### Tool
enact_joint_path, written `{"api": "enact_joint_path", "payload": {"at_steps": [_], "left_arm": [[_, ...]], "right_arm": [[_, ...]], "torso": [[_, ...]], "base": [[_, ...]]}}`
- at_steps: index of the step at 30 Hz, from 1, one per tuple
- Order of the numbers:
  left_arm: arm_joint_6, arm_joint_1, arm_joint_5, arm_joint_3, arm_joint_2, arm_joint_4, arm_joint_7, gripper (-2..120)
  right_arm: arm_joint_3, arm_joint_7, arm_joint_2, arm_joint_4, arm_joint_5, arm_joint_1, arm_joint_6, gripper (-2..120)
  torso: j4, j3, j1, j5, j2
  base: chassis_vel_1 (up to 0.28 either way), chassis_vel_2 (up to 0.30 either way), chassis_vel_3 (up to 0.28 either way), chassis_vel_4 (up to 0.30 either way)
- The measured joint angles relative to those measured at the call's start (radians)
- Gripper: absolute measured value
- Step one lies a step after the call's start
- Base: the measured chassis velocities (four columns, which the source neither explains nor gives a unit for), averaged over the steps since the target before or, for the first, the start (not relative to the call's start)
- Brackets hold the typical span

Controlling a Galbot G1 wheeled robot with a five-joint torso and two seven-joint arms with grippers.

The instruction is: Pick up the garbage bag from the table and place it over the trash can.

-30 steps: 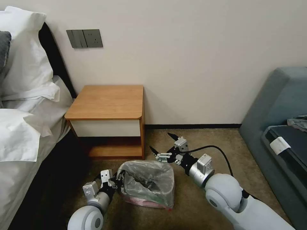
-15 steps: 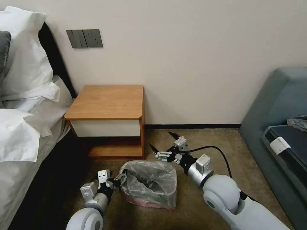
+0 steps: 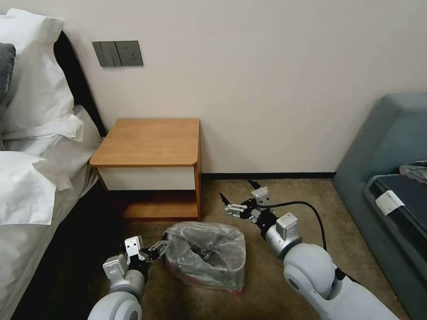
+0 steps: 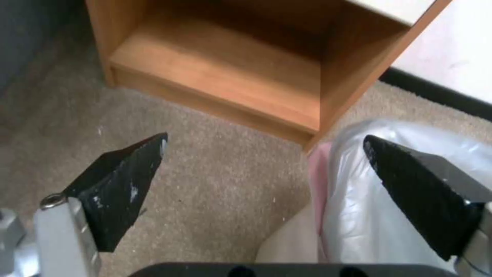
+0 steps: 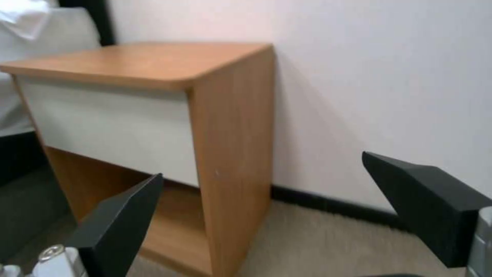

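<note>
In front of the table [image 3: 149, 142], the garbage bag [image 3: 207, 253] covers the trash can [image 4: 290, 246]; left gripper [image 3: 153, 250] beside it and right gripper [image 3: 240, 195] behind it both gape wide, empty.

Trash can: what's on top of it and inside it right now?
The garbage bag is draped over the trash can, sagging into it. Crinkled plastic hides anything deeper inside. Only the right gripper hangs apart from it.
</note>
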Motion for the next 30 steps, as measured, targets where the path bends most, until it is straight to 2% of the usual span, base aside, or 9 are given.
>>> {"api": "enact_joint_path", "payload": {"at_steps": [8,11,14,15,18,19,22,25,30], "left_arm": [[0.01,0.008,-0.026,0.003,-0.003,-0.039,-0.013,100],[-0.023,0.012,-0.036,0.002,-0.003,-0.028,0.013,100],[-0.169,0.004,0.055,-0.007,-0.009,0.027,0.082,100],[-0.169,0.004,0.055,-0.007,-0.009,0.027,0.082,100],[-0.322,-0.021,0.21,-0.027,0.007,0.095,0.147,100],[-0.322,-0.021,0.21,-0.027,0.007,0.095,0.147,100],[-0.402,-0.04,0.272,-0.038,0.032,0.131,0.19,100],[-0.494,-0.054,0.298,-0.051,0.059,0.167,0.264,100],[-0.535,-0.056,0.298,-0.055,0.064,0.193,0.302,100]], "right_arm": [[0.016,0.01,0.081,-0.008,-0.073,-0.108,0.025,100],[0.016,0.008,0.093,-0.011,-0.084,-0.113,0.035,100],[0.018,0.048,0.117,-0.024,-0.129,-0.13,0.06,100],[0.018,0.048,0.117,-0.024,-0.129,-0.13,0.06,100],[0.051,0.095,0.155,-0.043,-0.252,-0.181,0.099,100],[0.051,0.095,0.155,-0.043,-0.252,-0.181,0.099,100],[0.075,0.103,0.181,-0.063,-0.302,-0.216,0.147,100],[0.111,0.101,0.238,-0.102,-0.376,-0.243,0.241,100],[0.139,0.079,0.303,-0.113,-0.418,-0.273,0.273,100]], "torso": [[-0.0002,0.0,0.0,0.0,0.0],[-0.0001,0.0,0.0,-0.0001,0.0],[0.0002,0.0,0.0,-0.0002,0.0],[0.0002,0.0,0.0,-0.0002,0.0],[-0.0001,0.0,0.0,-0.0002,0.0],[-0.0001,0.0,0.0,-0.0002,0.0],[-0.0003,0.0,0.0,-0.0001,0.0],[0.0,0.0,0.0,-0.0002,0.0],[-0.0001,0.0,0.0,-0.0002,0.0]], "base": [[0.0,0.0,0.0,0.0],[0.0,0.0,0.0,0.0],[0.0,0.0,0.0,0.0],[0.0,0.0,0.0,0.0],[0.0,0.0,0.0,0.0],[0.0,0.0,0.0,0.0],[0.0,0.0,0.0,0.0],[0.0,0.0,0.0,0.0],[0.0,0.0,0.0,0.0]]}}
